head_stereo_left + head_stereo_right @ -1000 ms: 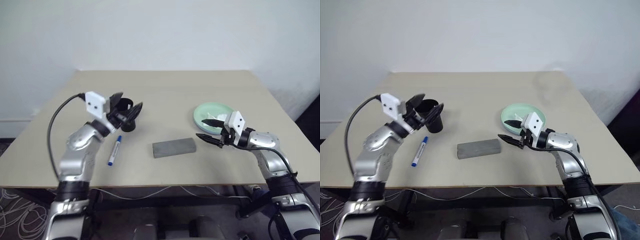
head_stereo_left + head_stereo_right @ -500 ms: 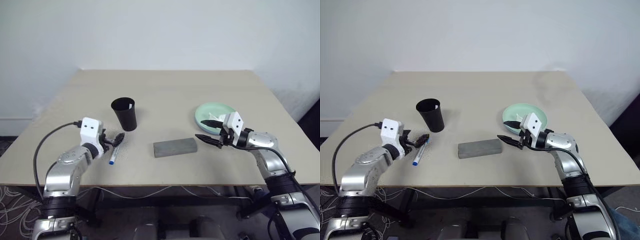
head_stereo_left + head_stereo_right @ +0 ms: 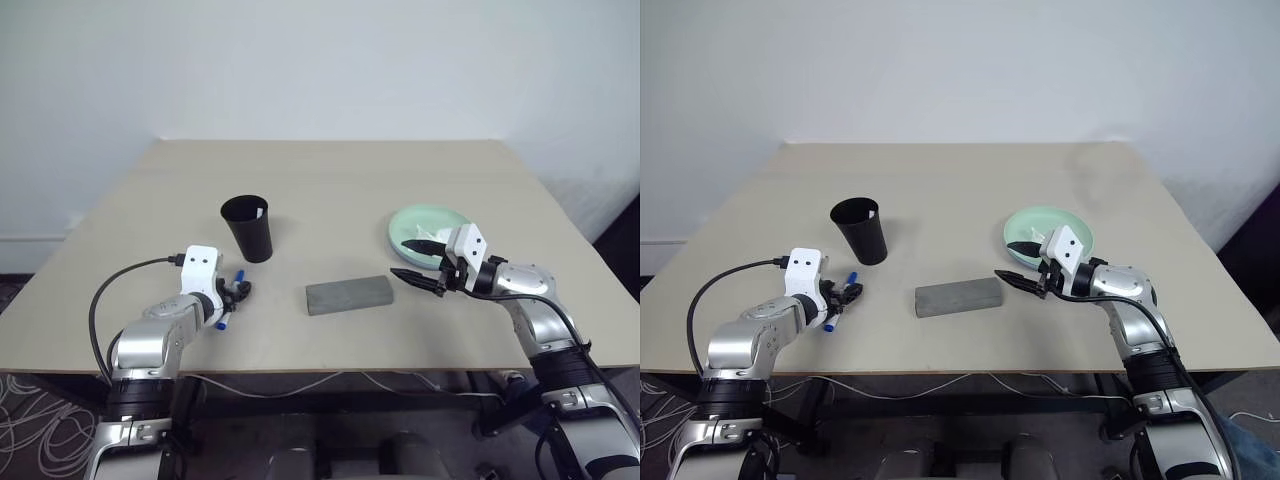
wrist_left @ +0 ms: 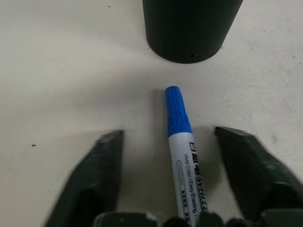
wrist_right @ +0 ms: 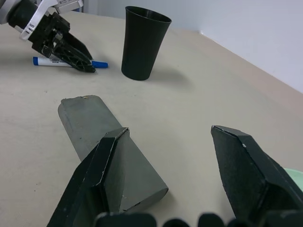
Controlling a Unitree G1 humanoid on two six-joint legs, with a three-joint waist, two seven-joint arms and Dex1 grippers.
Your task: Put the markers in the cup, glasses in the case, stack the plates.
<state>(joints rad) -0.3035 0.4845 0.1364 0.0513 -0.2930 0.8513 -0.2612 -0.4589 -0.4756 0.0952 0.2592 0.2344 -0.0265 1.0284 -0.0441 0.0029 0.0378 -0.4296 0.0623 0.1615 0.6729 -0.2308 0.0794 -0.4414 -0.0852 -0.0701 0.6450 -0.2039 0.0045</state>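
A matte beige table (image 3: 340,180) with straight edges spans the scene against a plain white wall (image 3: 320,60). Its far half is wide bare room, and a broad open band also runs along the right edge beyond the plate.

The grey case (image 3: 348,294) is a closed, brick-like oblong with a dull, slightly mottled surface. It lies flat near the middle of the front half, well apart from the cup and set back from the front edge.

A mint green plate (image 3: 420,222), round, shallow and smooth, sits to the right of the case with something white lying in it.

The black cup (image 3: 248,228) is a smooth tapered tumbler, wider at the rim, standing upright left of centre with free table all round it.

The right gripper (image 3: 412,262) hovers between case and plate, pointing toward the case. Its two black wedge-shaped fingers (image 5: 246,170) are spread wide and hold nothing.

The left gripper (image 3: 238,292) is low at the table near the front left, in front of the cup. Its fingers (image 4: 102,170) stand on either side of the marker with a gap on each side, so no grasp is made.

The marker (image 4: 182,142), slim, with a ribbed blue cap and a pale printed barrel, lies flat on the table with its cap toward the cup's base, just short of it.
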